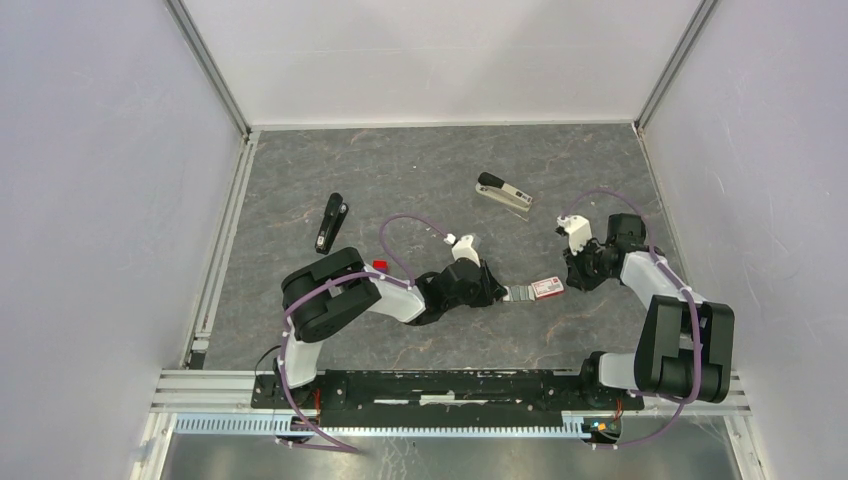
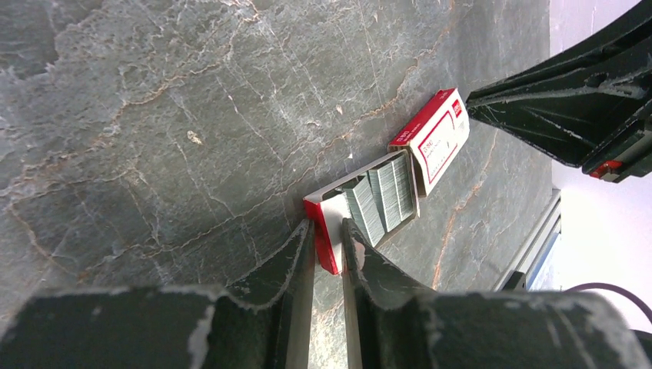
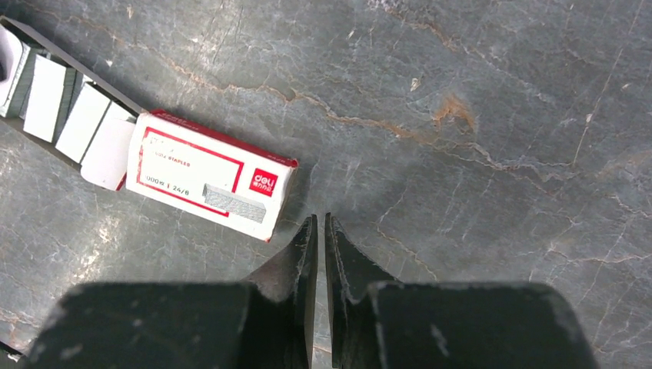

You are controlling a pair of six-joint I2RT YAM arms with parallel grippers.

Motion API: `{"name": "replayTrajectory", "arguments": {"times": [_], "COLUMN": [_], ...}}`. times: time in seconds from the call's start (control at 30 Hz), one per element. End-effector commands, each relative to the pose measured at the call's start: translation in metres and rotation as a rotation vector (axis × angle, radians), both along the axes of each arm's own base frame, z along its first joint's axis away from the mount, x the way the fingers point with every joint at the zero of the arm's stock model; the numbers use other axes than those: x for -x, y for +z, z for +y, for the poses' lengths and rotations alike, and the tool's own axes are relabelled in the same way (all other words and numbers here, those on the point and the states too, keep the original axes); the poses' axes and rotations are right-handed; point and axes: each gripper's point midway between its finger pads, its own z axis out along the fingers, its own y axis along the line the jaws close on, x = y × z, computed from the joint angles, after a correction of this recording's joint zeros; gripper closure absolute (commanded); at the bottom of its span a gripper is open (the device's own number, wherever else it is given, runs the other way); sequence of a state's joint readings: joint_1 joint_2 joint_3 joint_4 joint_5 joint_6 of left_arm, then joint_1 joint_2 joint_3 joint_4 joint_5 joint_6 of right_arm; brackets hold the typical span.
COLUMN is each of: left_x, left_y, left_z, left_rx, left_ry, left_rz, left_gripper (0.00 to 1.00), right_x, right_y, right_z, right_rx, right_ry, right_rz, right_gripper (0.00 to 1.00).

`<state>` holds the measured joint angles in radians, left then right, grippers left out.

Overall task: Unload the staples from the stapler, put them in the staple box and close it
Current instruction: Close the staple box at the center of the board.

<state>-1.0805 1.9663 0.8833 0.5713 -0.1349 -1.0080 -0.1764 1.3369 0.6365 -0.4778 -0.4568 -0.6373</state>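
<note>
We judge the step in hand to be work on the staple box, not on the stapler (image 1: pixel 505 195), which lies by itself toward the far right of the table (image 1: pixel 400 165), well apart from both arms; from the overhead view we cannot tell whether it holds any staples. A separate slim black bar (image 1: pixel 331 222) lies far off to the left. The left gripper (image 2: pixel 327 227) is pinched on the red end of the inner tray (image 2: pixel 332 201), which is drawn out of the red-and-white sleeve (image 2: pixel 438 138) so that the staple strips (image 2: pixel 380 201) lie exposed side by side in it. The right gripper (image 3: pixel 321 220) has its jaws almost together with nothing between them, its tips just beside the near corner of the sleeve and not gripping it. We cannot say from this alone whether the tray is being opened or pushed home. Either way, we think the next move calls for the sleeve to be steadied while the tray slides along its length, since the light box would otherwise skid on the smooth surface. After that, one arm would have to reach across to the stapler
</note>
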Motion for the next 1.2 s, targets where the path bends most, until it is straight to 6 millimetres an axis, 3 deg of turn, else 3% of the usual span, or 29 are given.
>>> {"name": "replayTrajectory", "arguments": {"times": [0.0,0.7,0.9,0.97,1.17], "left_x": [-0.003,-0.003,-0.004,-0.004,-0.003], "left_y": [-0.006,0.001,0.002,0.003,0.009], "left_z": [0.009,0.005,0.004,0.004,0.004], "left_rx": [-0.018,0.014,0.020,0.023,0.034], "left_ry": [0.064,0.109,0.108,0.106,0.093], "left_rz": [0.016,-0.003,-0.007,-0.011,-0.028], "left_gripper": [0.75,0.75,0.75,0.75,0.73], "right_x": [0.003,0.027,0.032,0.030,0.010], "right_y": [0.008,0.011,0.007,0.010,0.045], "right_z": [0.001,0.020,0.016,0.011,0.009], "right_rx": [0.025,0.006,0.030,0.060,0.109], "right_ry": [0.051,0.192,0.220,0.229,0.344], "right_rz": [-0.013,0.052,0.070,0.059,-0.065], "right_gripper": [0.87,0.87,0.85,0.82,0.62]}}
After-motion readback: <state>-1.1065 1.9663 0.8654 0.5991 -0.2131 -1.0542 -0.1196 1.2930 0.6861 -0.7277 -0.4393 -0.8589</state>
